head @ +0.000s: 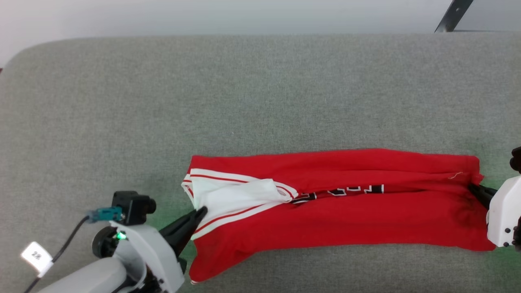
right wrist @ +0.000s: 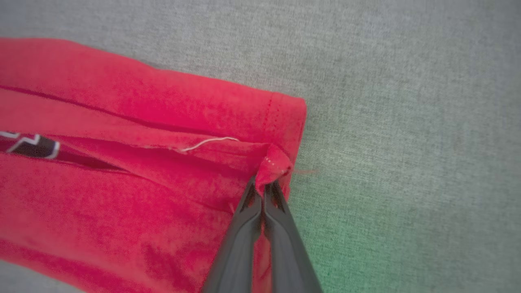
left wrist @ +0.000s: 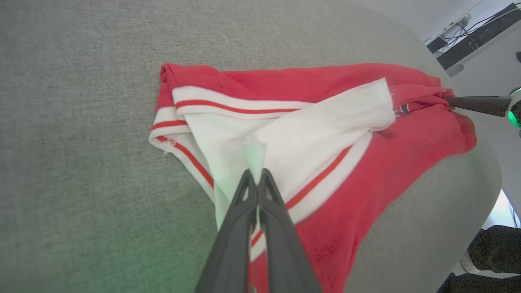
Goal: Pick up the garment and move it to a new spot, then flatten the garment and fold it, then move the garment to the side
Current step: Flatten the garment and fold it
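The garment (head: 346, 211), bright red with white panels and striped trim, lies folded into a long band across the grey table's near half. At its left end my left gripper (head: 201, 211) is shut, pinching a fold of the white panel (left wrist: 285, 134); its tips (left wrist: 256, 176) press together on the cloth. My right gripper (head: 472, 188) is shut on the red hem at the right end, where a small tuck of fabric (right wrist: 272, 165) bunches between the tips (right wrist: 263, 185). Black-and-white lettering (head: 346, 190) peeks from the middle crease. The right gripper's fingers (left wrist: 476, 103) also appear far off in the left wrist view.
The grey fabric-covered table (head: 244, 93) stretches wide behind the garment, with a rounded far-left corner. A dark strut (head: 454, 16) stands beyond the far right edge. A person's dark-clad leg and shoe (left wrist: 488, 252) show past the table's edge in the left wrist view.
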